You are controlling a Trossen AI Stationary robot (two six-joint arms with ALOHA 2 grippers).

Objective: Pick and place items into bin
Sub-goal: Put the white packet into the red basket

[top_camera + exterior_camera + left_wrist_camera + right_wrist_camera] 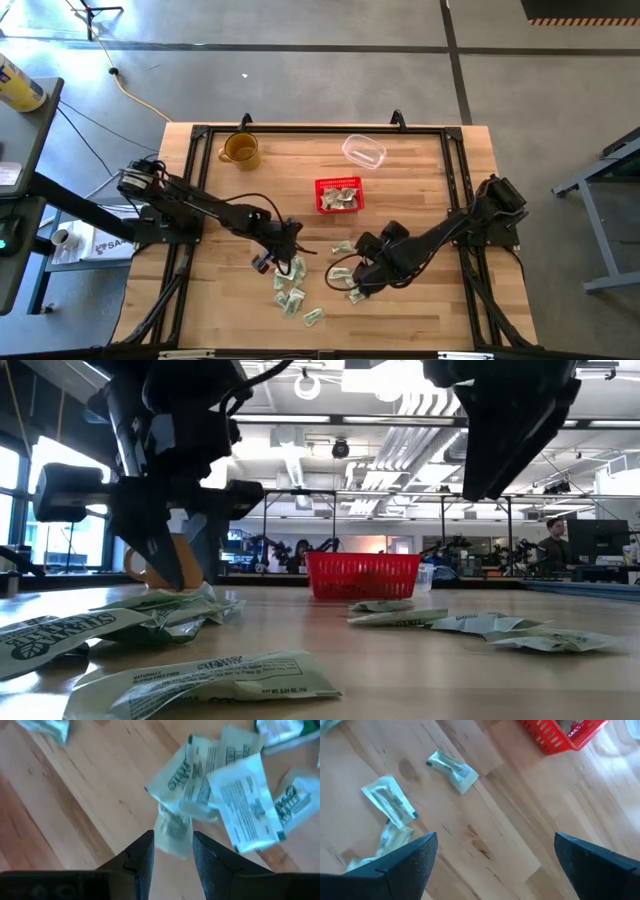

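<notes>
Wrinkled pale green-and-white printed packets (292, 297) lie scattered on the wooden bench (420, 190), most in a loose cluster at its near middle, with a few more (345, 272) just beside the right arm. Some packets already sit inside the small bright red slatted plastic basket (339, 195), which stands near the bench's centre, well apart from the loose cluster. In the left wrist view the left claw (172, 851) hangs low over the overlapping packets (220, 790), its dark fingers (139, 862) narrowly parted with the edge of one crumpled packet (172, 831) showing between them; whether they pinch it cannot be told. In the right wrist view the right claw (495, 857) is spread wide above bare wood, holding nothing, with three packets (387, 802) near it and the red basket (560, 735) farther off. An amber glass mug (240, 150) and a clear plastic container (364, 151) stand along the far side of the bench
</notes>
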